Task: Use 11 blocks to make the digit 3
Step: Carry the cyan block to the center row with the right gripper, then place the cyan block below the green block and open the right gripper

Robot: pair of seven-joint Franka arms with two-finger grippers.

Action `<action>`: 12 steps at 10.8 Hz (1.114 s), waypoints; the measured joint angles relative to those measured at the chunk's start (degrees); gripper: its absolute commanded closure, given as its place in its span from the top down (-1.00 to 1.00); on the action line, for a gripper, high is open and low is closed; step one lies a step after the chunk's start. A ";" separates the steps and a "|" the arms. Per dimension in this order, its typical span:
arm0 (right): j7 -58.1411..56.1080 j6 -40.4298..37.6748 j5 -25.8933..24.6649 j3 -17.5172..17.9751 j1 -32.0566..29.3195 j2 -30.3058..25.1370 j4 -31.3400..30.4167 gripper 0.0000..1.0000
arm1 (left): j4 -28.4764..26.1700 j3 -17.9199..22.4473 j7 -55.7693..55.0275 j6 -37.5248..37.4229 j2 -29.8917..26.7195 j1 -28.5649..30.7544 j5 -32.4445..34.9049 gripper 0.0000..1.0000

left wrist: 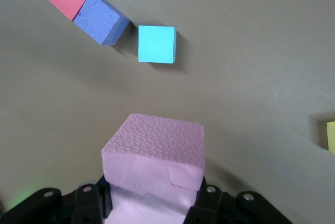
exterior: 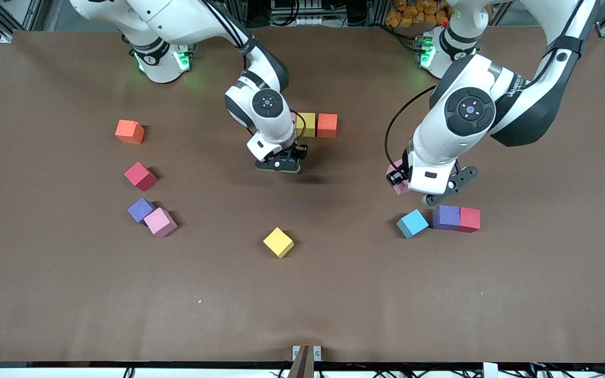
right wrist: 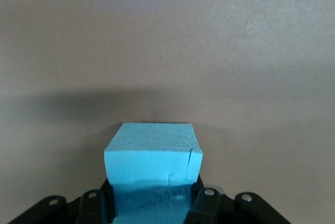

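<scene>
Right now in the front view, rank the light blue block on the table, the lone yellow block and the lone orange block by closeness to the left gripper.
1. Light blue block, just below the left gripper, beside the purple block.
2. Lone yellow block, mid-table.
3. Lone orange block, toward the right arm's end.

The pink block (left wrist: 153, 148) and blue block (right wrist: 153, 158) look like matt, pebbled foam; the brown surface (exterior: 334, 294) is dull and cloth-like; arm shells (exterior: 439, 136) glossy plastic.

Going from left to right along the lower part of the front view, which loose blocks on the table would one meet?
Purple block → pink block → yellow block → light blue block → second purple block → red block.
</scene>
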 measured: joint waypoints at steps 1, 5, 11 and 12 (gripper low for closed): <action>0.00 -0.21 -0.02 -0.08 0.00 0.31 0.29 -0.43 | 0.00 0.00 0.00 0.00 0.00 0.00 0.00 -0.73; 0.00 -2.31 -0.14 -0.14 0.00 0.34 0.48 -0.42 | 0.00 -0.09 0.00 -0.01 0.00 -0.02 0.00 -0.73; -0.02 -3.05 -0.35 -0.13 0.99 0.42 0.47 -0.05 | 0.00 -0.21 0.00 -0.01 0.00 -0.19 0.00 -0.74; -0.02 -3.08 -0.35 -0.13 1.11 0.45 0.47 0.69 | 0.00 -0.21 -0.02 -0.01 0.00 -0.19 0.00 -0.74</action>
